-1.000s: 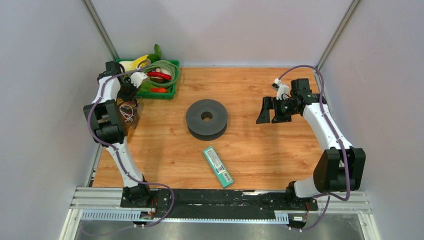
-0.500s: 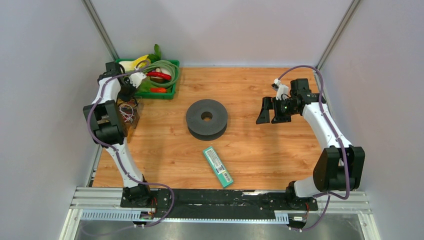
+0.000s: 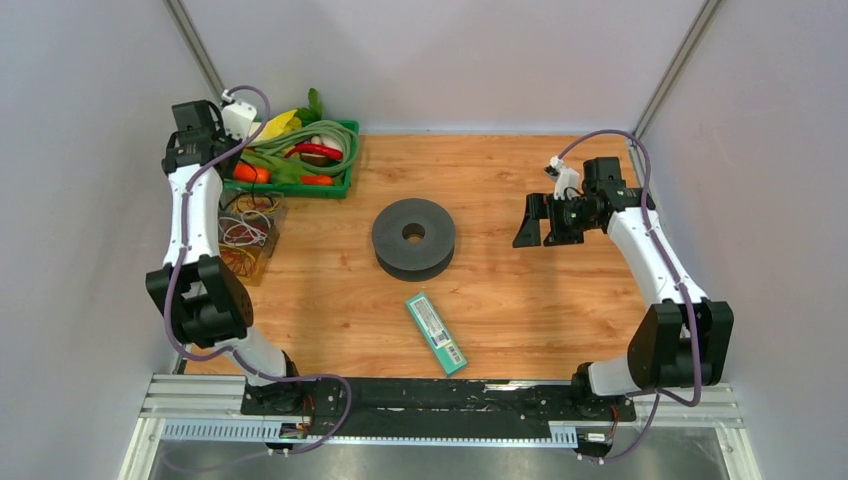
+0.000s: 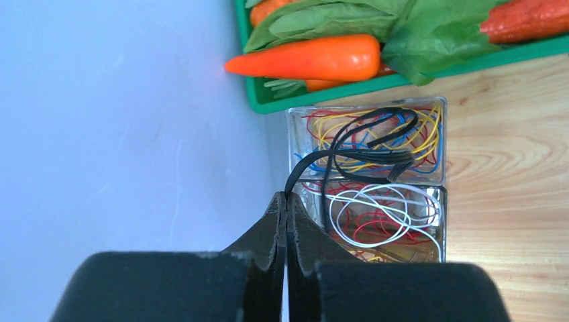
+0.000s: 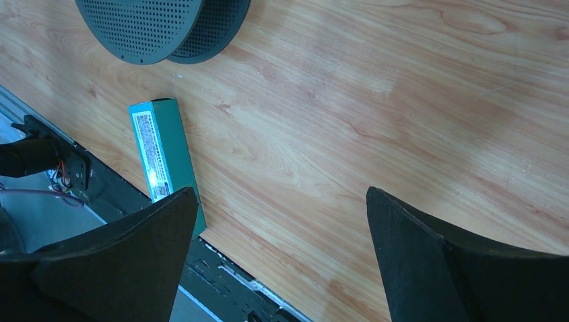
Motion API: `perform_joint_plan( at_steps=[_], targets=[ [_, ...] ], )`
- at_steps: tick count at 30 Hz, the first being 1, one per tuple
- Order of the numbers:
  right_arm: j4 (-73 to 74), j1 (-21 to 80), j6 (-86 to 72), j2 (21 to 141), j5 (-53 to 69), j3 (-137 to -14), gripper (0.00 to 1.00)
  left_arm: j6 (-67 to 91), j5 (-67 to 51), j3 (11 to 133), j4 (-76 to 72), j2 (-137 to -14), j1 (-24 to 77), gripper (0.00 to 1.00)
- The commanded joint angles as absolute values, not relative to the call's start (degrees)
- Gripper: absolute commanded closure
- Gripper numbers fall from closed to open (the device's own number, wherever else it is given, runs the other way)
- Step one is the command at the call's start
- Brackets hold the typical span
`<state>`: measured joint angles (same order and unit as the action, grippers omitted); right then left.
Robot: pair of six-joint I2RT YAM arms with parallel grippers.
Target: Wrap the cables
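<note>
The black cables (image 4: 355,155) are thin strands looped in a clear box (image 4: 436,144) of coloured wires by the left wall. My left gripper (image 4: 286,198) is shut on one end of them, raised above the box; the strand hangs slack from my fingertips, looping over the box. In the top view the left gripper (image 3: 185,150) is high at the far left, over the clear box (image 3: 245,232). The dark grey spool (image 3: 413,238) lies flat mid-table and shows in the right wrist view (image 5: 161,27). My right gripper (image 3: 535,222) is open and empty, right of the spool.
A green tray (image 3: 300,190) of toy vegetables sits at the back left, with a carrot (image 4: 308,59) near its corner. A teal box (image 3: 436,332) lies in front of the spool, also in the right wrist view (image 5: 161,157). Grey walls close in both sides.
My left arm has risen almost straight up, still above the clear box, with its jaws shut on the black cable. The right arm has not moved.
</note>
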<state>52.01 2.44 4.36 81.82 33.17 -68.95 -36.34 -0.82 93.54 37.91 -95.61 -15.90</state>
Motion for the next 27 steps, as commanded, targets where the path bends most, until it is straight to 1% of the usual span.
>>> perform_joint_plan(
  at_steps=[1, 7, 16, 27],
  targets=[
    [51.94, 2.46, 4.66, 78.58, 34.72, -70.93, 0.00, -29.89, 1.14, 94.57, 35.68, -91.15, -16.26, 1.00],
    [52.03, 2.46, 4.57, 77.87, 35.42, -71.01, 0.00, -23.21, 0.35, 98.43, 37.35, -86.84, -16.26, 1.00],
    [52.21, 2.55, 4.39, 77.34, 36.65, -71.37, 0.00, -16.09, 2.72, 105.29, 38.76, -83.94, -16.08, 1.00],
    [52.56, 2.46, 4.39, 76.12, 37.09, -71.72, 0.00, -13.01, 0.35, 106.61, 37.09, -77.88, -15.73, 1.00]
  ],
)
